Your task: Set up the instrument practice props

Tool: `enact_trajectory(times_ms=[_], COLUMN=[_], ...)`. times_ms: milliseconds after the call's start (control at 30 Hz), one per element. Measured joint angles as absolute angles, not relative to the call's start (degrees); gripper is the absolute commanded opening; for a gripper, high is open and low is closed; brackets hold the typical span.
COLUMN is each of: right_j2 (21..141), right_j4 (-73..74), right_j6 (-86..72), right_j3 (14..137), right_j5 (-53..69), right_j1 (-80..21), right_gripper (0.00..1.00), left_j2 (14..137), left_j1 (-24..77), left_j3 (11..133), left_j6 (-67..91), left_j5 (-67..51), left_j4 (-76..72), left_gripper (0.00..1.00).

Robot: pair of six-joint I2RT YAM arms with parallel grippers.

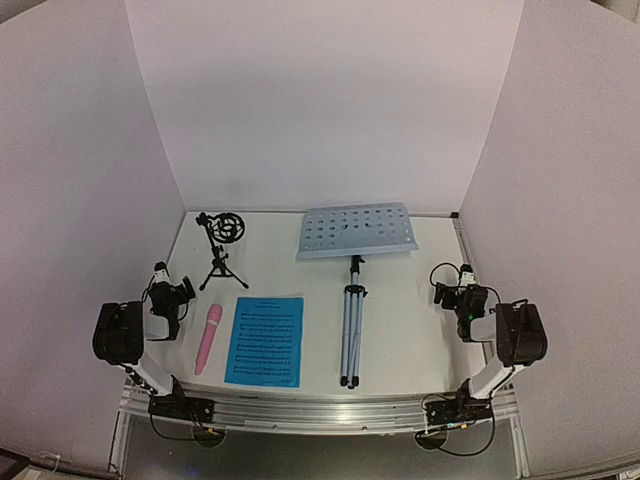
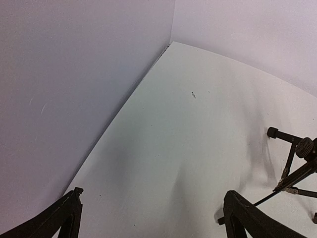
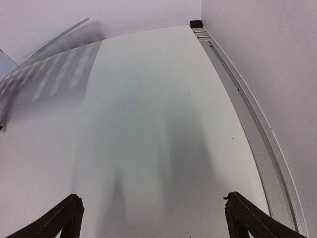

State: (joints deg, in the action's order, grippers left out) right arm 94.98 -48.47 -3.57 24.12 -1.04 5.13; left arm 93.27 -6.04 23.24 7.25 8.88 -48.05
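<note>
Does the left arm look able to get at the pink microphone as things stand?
Probably yes: the pink microphone lies flat just right of the left pincer, which is open, with nothing standing between them.

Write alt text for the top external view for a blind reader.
Four props sit unassembled on a white table: a pale-blue music stand lying with silver legs folded, blue sheet music, a pink microphone left of it, and a black mic stand upright behind. The left pincer and right pincer rest open and empty at the sides.
</note>
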Motion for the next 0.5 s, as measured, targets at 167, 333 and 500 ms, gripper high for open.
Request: enact_trajectory(times_ms=[167, 333, 500], right_j2=[92.6, 85.6, 81.5], right_j4=[-38.6, -31.4, -21.4], right_j6=[-4.5, -5.9, -10.4], right_j3=[29.1, 35.8, 45.7], right_j5=[-2.1, -2.3, 2.8], right_j1=[5.1, 5.1, 5.2], right_gripper=[0.98, 0.98, 0.97], left_j2=[93.3, 93.2, 88.0], left_j1=[-6.1, -6.0, -6.1], left_j3=[23.2, 23.3, 29.5], left_j6=[7.2, 7.1, 4.3], left_j5=[8.9, 8.7, 1.8], left_j4=[-48.1, -48.0, -34.1], left_gripper=[1.0, 1.0, 1.0])
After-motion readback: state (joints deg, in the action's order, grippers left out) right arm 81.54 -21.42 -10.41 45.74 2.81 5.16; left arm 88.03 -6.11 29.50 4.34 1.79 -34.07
